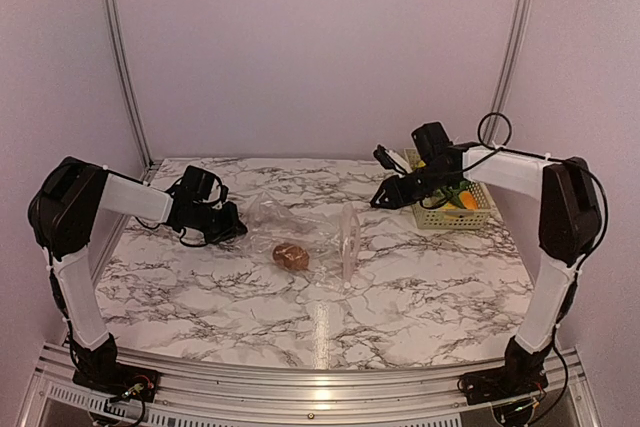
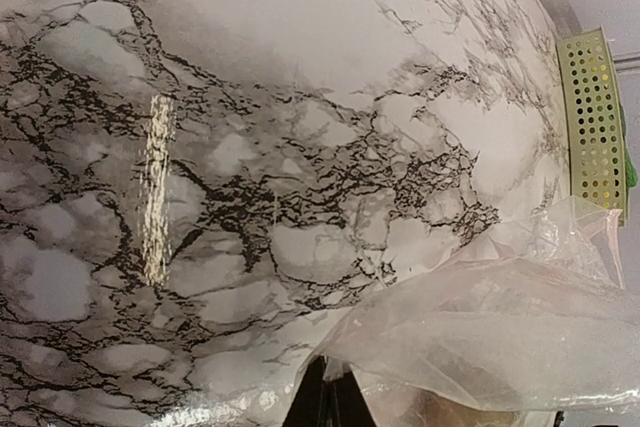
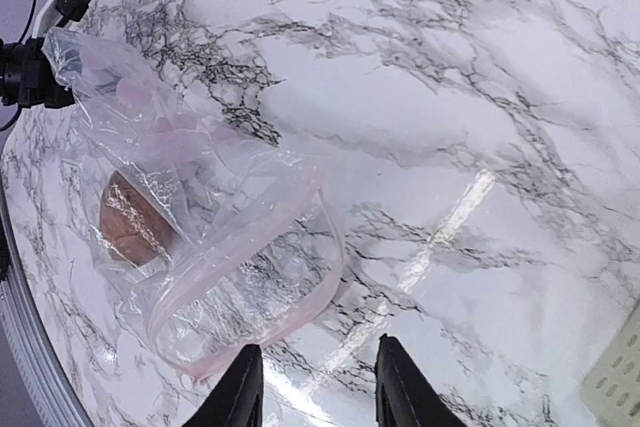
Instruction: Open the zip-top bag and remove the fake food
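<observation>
Your right gripper (image 3: pixel 320 349) is released; its two fingers stand apart with nothing between them, above the table (image 1: pixel 430 282) and just beside the open mouth of the zip-top bag (image 3: pixel 230 237). The left gripper (image 1: pixel 236 221) looks clenched on the closed end of the bag, the side away from the mouth; in the left wrist view its fingers are close together with plastic over them. The bag lies between the two arms; its long axis goes from the left gripper toward the right one, and the mouth faces the right arm, so that arm is the nearer one for reaching inside. One brown round piece (image 3: pixel 130 222) lies deep in the bag, nearer to the closed end than to the mouth; other coloured pieces (image 1: pixel 458 197) sit in the pale green basket (image 1: pixel 480 217). I judge that the next move must enter along this axis, through the mouth.
</observation>
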You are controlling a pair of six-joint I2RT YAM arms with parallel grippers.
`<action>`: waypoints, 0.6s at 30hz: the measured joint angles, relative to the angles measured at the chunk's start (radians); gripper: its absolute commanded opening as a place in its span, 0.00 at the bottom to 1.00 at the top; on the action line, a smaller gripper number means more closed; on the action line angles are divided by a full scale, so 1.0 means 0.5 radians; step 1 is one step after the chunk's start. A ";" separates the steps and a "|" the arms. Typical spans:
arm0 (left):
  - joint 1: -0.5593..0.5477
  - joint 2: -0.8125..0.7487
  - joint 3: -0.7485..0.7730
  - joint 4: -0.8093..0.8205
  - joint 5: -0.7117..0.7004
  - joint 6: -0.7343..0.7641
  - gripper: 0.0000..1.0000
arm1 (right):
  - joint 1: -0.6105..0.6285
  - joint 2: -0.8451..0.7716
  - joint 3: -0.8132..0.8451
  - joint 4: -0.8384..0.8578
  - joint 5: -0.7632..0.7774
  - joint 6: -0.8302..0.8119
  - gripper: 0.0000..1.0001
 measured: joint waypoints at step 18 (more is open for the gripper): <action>0.001 0.028 -0.102 0.193 0.066 -0.159 0.00 | 0.404 0.448 -0.269 0.600 -0.359 0.319 0.36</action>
